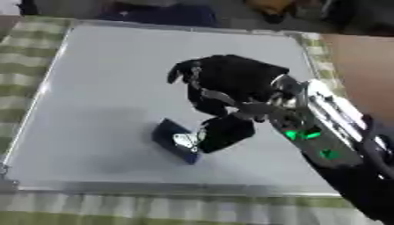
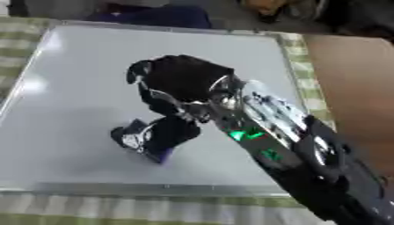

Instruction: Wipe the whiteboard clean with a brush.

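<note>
A whiteboard (image 1: 107, 88) with a metal frame lies flat on the table, and no marks show on its bare surface. On its lower middle sits a dark blue brush (image 1: 171, 139), a flat block lying askew. My right hand (image 1: 227, 85) reaches in from the lower right and is over the brush, with its thumb and fingers (image 1: 224, 132) curled down round the brush's right end. The hand hides the brush's far side. My left hand is in neither view.
A green and white checked cloth (image 1: 154, 210) covers the table around the board. To the right is a bare brown surface (image 1: 358, 66). Dark objects and a blue shape (image 1: 162, 15) lie beyond the board's far edge.
</note>
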You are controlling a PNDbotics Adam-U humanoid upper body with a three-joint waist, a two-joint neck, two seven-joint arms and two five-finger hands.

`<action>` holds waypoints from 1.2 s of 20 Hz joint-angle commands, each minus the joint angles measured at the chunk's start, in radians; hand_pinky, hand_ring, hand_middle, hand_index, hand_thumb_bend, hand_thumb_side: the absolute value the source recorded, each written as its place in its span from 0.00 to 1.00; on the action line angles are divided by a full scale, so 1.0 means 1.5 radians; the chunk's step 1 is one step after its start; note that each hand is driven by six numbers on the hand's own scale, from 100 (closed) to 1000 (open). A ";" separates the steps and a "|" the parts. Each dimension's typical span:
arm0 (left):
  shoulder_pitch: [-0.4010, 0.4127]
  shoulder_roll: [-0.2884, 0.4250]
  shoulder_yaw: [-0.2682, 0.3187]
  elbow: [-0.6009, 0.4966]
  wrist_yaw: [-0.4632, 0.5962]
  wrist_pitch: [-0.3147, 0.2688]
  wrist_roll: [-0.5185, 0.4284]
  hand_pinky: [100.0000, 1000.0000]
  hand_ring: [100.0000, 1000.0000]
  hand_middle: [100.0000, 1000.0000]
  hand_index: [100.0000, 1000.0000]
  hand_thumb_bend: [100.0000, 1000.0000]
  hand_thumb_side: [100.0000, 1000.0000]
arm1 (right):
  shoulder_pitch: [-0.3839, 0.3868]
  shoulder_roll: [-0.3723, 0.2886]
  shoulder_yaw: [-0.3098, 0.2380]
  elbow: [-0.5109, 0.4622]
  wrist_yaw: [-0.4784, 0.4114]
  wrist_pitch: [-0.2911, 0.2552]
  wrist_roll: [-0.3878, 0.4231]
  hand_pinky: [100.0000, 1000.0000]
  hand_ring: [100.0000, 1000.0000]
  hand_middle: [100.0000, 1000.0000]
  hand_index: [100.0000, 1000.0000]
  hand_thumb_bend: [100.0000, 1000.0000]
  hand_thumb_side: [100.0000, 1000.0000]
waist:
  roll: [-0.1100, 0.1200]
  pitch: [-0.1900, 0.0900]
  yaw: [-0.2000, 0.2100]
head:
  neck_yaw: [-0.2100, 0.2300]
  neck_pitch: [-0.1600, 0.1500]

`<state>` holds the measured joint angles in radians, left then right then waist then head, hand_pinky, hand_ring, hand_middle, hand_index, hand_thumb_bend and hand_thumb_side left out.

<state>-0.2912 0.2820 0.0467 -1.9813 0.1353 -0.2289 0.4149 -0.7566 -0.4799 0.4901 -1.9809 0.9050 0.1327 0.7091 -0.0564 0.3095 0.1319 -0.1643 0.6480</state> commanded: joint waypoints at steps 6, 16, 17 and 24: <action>-0.008 0.011 -0.001 -0.012 0.000 -0.001 -0.002 0.60 0.75 0.71 0.81 0.24 1.00 | -0.008 -0.015 -0.013 -0.013 -0.006 -0.002 -0.013 0.62 0.79 0.82 0.00 0.22 0.88 | 0.006 -0.010 0.001 | 0.001 -0.005; -0.010 0.011 -0.001 -0.012 0.001 -0.001 -0.003 0.60 0.75 0.71 0.81 0.24 1.00 | -0.006 -0.013 -0.009 -0.013 0.013 0.011 -0.003 0.62 0.80 0.76 0.00 0.28 0.94 | 0.005 -0.007 -0.001 | -0.002 -0.002; -0.010 0.012 -0.002 -0.012 0.001 -0.001 -0.003 0.60 0.75 0.71 0.81 0.24 1.00 | -0.006 -0.012 -0.008 -0.013 0.019 0.013 0.001 0.62 0.80 0.75 0.00 0.30 0.96 | 0.005 -0.007 -0.002 | -0.002 -0.002; -0.012 0.012 -0.002 -0.012 0.001 -0.001 -0.004 0.60 0.75 0.71 0.81 0.24 1.00 | -0.001 0.003 0.001 0.005 0.025 0.019 0.026 0.60 0.76 0.75 0.00 0.30 0.88 | 0.002 -0.005 0.000 | -0.003 -0.001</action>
<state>-0.2989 0.2820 0.0416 -1.9813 0.1354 -0.2292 0.4136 -0.7475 -0.4730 0.4951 -1.9721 0.9370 0.1608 0.7414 -0.0578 0.3181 0.1308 -0.1681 0.6480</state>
